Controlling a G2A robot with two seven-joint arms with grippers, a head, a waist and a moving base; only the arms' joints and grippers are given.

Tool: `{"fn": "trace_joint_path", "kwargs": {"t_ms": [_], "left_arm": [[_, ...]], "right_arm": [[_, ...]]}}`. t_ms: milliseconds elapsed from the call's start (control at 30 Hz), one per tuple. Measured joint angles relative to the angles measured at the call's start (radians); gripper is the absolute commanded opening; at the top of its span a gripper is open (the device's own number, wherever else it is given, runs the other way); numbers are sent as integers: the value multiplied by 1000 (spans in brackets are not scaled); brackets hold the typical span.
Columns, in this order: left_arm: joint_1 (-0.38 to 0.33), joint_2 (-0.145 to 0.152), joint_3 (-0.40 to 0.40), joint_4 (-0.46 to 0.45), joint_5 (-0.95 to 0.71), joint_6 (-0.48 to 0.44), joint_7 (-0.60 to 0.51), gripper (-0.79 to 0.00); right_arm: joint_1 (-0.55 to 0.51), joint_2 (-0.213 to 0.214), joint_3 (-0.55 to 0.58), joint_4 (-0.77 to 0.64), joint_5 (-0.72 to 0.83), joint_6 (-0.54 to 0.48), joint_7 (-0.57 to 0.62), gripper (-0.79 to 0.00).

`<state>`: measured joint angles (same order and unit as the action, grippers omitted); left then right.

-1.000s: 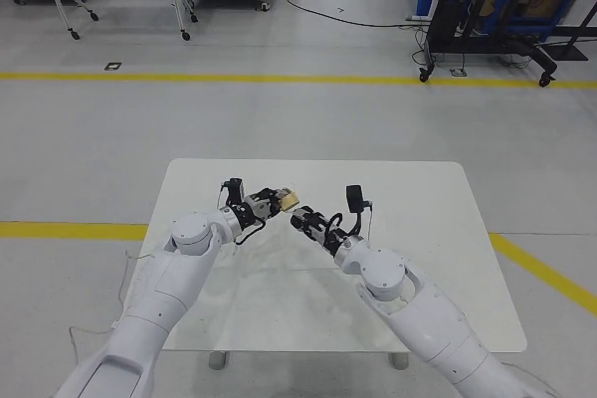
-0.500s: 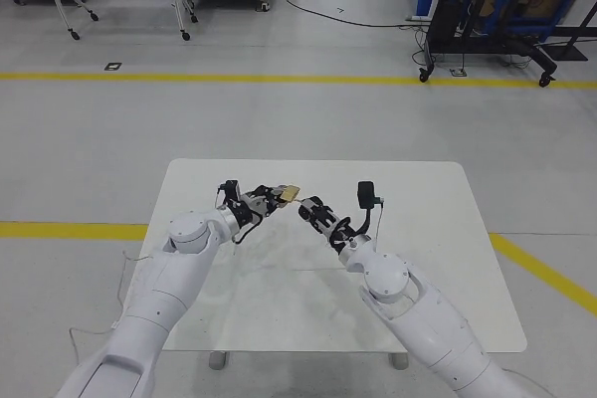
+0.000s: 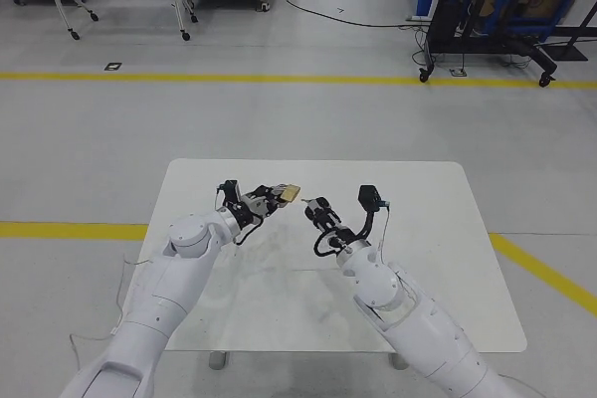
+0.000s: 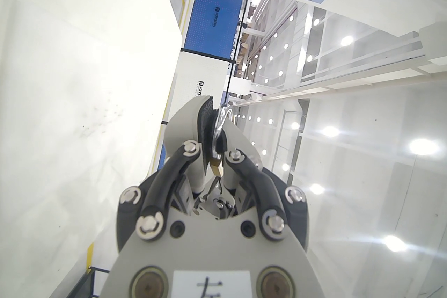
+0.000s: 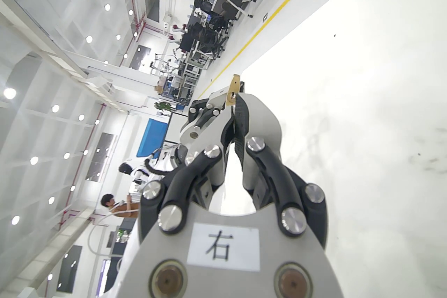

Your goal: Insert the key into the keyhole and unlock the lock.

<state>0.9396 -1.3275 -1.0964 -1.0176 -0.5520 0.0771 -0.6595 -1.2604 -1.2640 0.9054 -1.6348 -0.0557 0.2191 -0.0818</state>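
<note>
Right gripper [image 3: 307, 204], fingers pressed shut on something too small to identify, has backed slightly off since the prior frames, tips now just short of the brass lock [image 3: 291, 191] protruding past the left gripper's [image 3: 278, 195] clamped fingertips.

A white table [image 3: 458, 219] stands on a pale grey floor [image 3: 279, 119] crossed by yellow lines [image 3: 279, 78], a black wheeled rack [image 3: 478, 42] behind.

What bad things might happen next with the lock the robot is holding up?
1. The left tool pinches the brass lock up off the table, so a shove may twist it or make it drop.
2. The right tool sits apart from the lock, shut. The key is too small to make out, so it might miss the keyhole.
</note>
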Motion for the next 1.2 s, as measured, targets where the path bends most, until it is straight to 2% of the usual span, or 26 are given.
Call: {"fn": "trace_joint_path", "kwargs": {"t_ms": [600,1200], "left_arm": [[15,4,-8,-29,42,11,3,-785],[18,3,-7,-33,58,7,-15,-785]], "right_arm": [[2,-28,6,9,-1,12,31,-785],[2,-56,27,33,1,17,-7,-785]]}}
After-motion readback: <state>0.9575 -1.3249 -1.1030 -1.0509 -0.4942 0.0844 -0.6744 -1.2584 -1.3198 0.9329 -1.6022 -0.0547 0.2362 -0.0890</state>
